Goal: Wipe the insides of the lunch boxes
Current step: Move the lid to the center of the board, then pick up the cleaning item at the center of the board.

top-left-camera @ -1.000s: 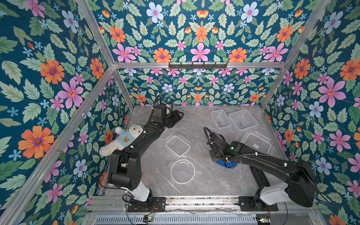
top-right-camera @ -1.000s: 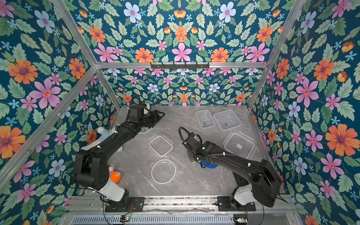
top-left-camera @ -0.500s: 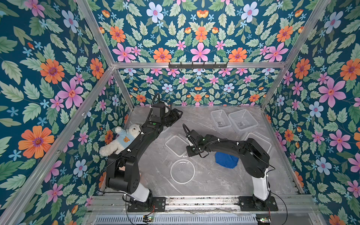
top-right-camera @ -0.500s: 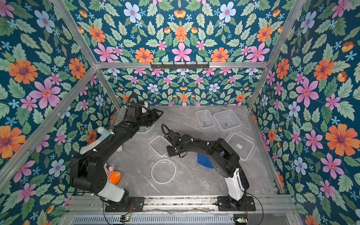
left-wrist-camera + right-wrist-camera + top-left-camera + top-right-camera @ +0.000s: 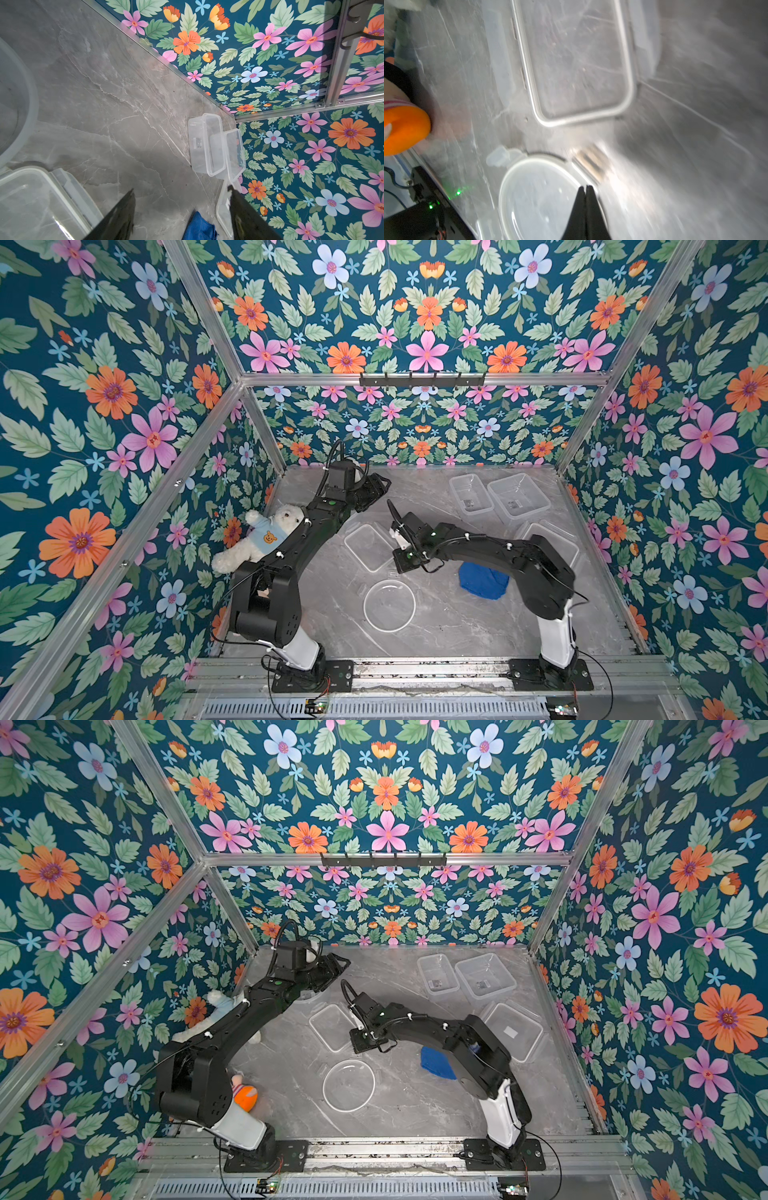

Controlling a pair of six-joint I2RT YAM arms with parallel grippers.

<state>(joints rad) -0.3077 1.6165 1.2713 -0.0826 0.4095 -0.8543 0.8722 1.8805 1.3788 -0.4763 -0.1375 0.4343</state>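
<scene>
I record right gripper (image 5: 585, 188) pressed together, empty, round lid (image 5: 542, 197) near its tips; left gripper (image 5: 180, 193) parted, empty, 2 lunch boxes (image 5: 205, 145) ahead.

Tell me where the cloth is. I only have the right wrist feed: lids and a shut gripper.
Observer: The blue cloth lies loose on the table, by the right arm at its elbow.
Operator: Tubs?
Observer: The smaller rectangular tub and the large square tub stand side by side at the back right corner, open side up.
Operator: Left gripper?
Observer: The left gripper is open and empty, toward the back left of the table.
</scene>
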